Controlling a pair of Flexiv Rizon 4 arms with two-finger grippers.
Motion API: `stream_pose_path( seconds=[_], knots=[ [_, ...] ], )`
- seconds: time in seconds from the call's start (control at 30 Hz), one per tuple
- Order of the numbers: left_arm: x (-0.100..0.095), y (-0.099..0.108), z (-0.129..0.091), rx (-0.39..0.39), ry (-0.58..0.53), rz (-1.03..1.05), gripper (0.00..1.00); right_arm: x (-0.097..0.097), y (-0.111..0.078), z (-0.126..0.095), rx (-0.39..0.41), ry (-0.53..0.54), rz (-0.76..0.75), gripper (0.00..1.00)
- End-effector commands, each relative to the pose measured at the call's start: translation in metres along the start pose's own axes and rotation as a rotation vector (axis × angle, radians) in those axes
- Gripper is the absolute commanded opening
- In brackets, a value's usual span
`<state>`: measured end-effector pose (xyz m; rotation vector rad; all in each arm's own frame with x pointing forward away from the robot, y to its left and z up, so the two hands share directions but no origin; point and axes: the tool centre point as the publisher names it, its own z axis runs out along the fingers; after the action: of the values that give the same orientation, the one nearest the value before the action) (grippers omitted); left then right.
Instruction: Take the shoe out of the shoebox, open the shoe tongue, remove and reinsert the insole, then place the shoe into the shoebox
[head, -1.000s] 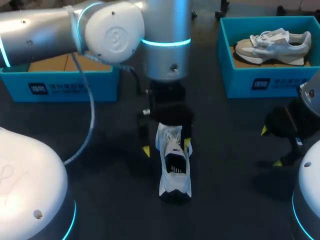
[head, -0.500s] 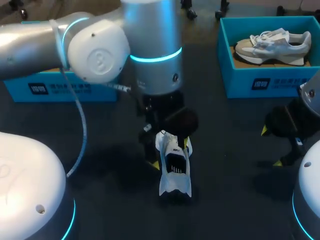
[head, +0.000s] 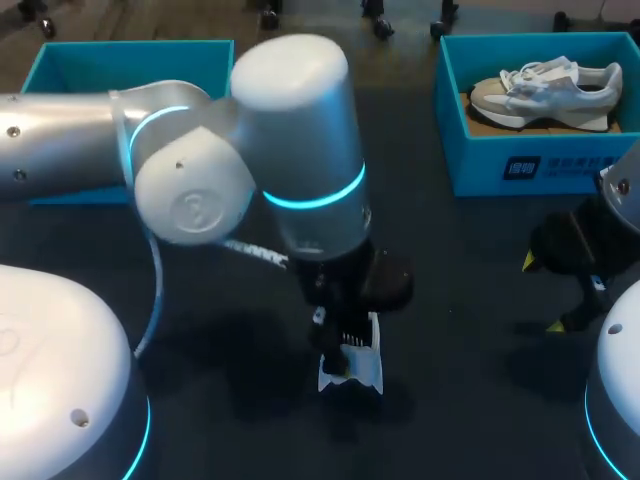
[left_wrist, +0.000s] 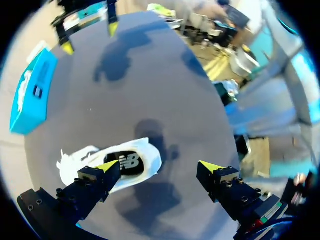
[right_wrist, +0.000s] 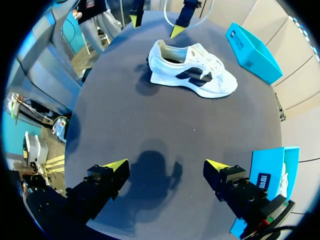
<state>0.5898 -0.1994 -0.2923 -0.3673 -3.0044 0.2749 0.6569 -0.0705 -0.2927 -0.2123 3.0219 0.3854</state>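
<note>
Shoe (head: 352, 368) is out of its box. It sits upright on its sole mid-surface (head: 470, 380), heel toward the robot. From the head view only the heel end shows, since the left arm (head: 250, 170) covers the rest.

Left gripper (left_wrist: 159, 167) is released and grasps nothing. In its wrist view one finger hangs over the shoe's opening and the other is off beside the heel over bare surface, so the shoe is not pinched. The dark insole (left_wrist: 131, 161) shows through the opening just past that finger. The tongue is hidden behind the finger. There is no contact between finger and shoe.

Judgement: the shoe is set in the open middle so both arms can reach it. The left gripper is wide open above the heel, probably lining up to pin the shoe or go in for the tongue or insole. The tongue step looks not yet done.

Right gripper (right_wrist: 166, 166) is also released and empty. It hovers low at the right of the surface, well apart from the shoe, likely parked to leave the left arm room.

Right box (head: 480, 165) holds a spare shoe (head: 545, 90). So the left box (head: 130, 48), behind the left arm, is likely where the shoe goes back.
</note>
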Motion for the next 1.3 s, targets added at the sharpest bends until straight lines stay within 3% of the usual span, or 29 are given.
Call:
stream_pose_path(
  seconds=[0.03, 0.37, 0.7, 1.07, 1.3],
  knots=[
    [0.002, 0.001, 0.009, -0.064, -0.123, -0.283, 1.0, 0.001, 0.0, 0.0, 0.001, -0.003, 0.0, 1.0],
    [-0.012, 0.009, 0.031, -0.106, -0.054, -0.278, 1.0, 0.001, 0.0, 0.0, 0.001, -0.003, 0.0, 1.0],
    [-0.006, 0.01, 0.052, -0.146, -0.029, -0.254, 1.0, 0.001, 0.0, 0.0, 0.001, -0.003, 0.0, 1.0],
    [0.004, 0.014, 0.085, -0.121, -0.018, -0.253, 1.0, 0.001, 0.0, 0.0, 0.001, -0.003, 0.0, 1.0],
    [0.006, 0.012, 0.091, -0.138, -0.03, -0.251, 1.0, 0.001, 0.0, 0.0, 0.001, -0.003, 0.0, 1.0]
  ],
)
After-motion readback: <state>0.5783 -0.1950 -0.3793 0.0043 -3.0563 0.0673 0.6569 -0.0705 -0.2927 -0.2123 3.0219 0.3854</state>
